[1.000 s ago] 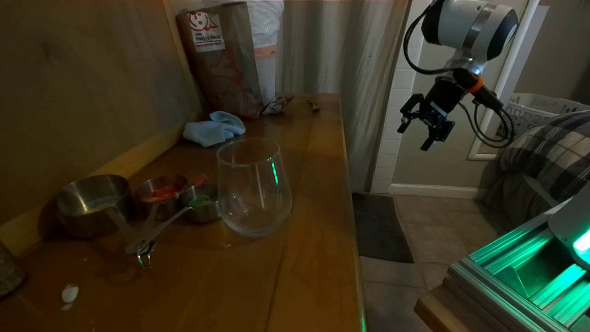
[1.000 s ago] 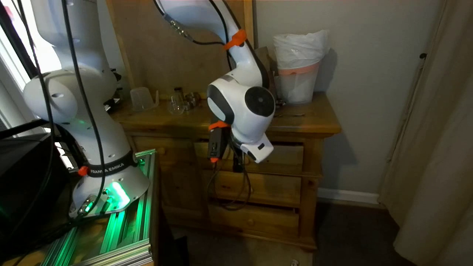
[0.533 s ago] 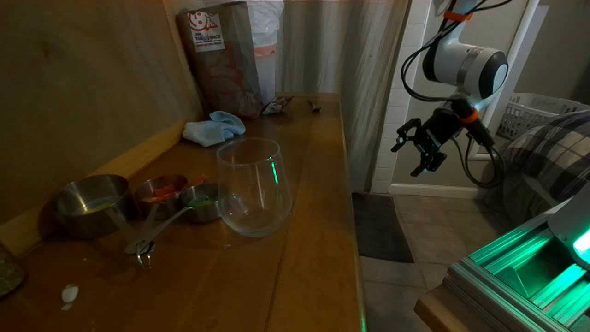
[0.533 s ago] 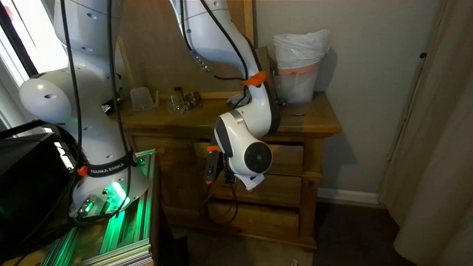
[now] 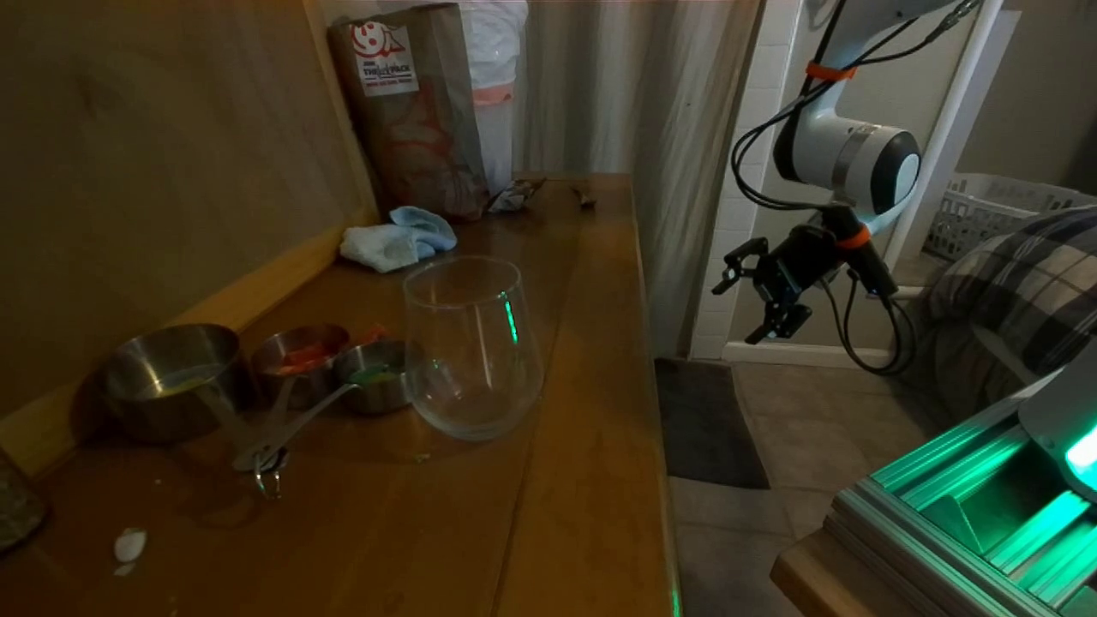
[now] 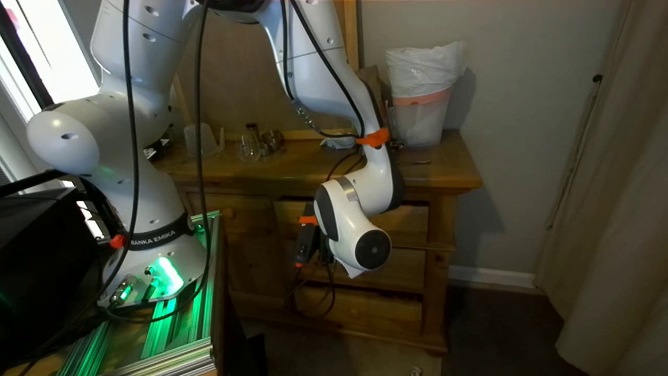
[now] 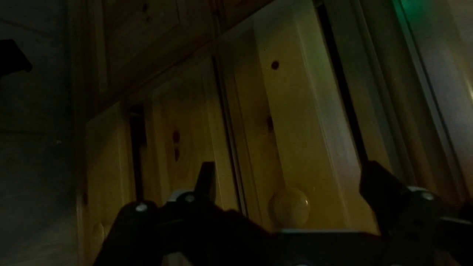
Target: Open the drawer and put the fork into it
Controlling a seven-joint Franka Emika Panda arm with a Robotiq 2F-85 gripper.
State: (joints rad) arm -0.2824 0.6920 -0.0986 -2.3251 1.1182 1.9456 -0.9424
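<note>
Top drawer (image 7: pixel 295 122): brown, round-knobbed wooden front, dark gap along upper edge, how far open unclear | fork (image 6: pixel 416 162): small, thin, lies on the surface (image 6: pixel 446 169) above, near one end

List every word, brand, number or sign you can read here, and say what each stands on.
"THE … PACK": white label on the paper bag; the word between is blurred, the smaller lines too small to read.
"RANKA EMIKA": black band around the robot's base; anything before the R is hidden.
The wrist view shows no text.
</note>
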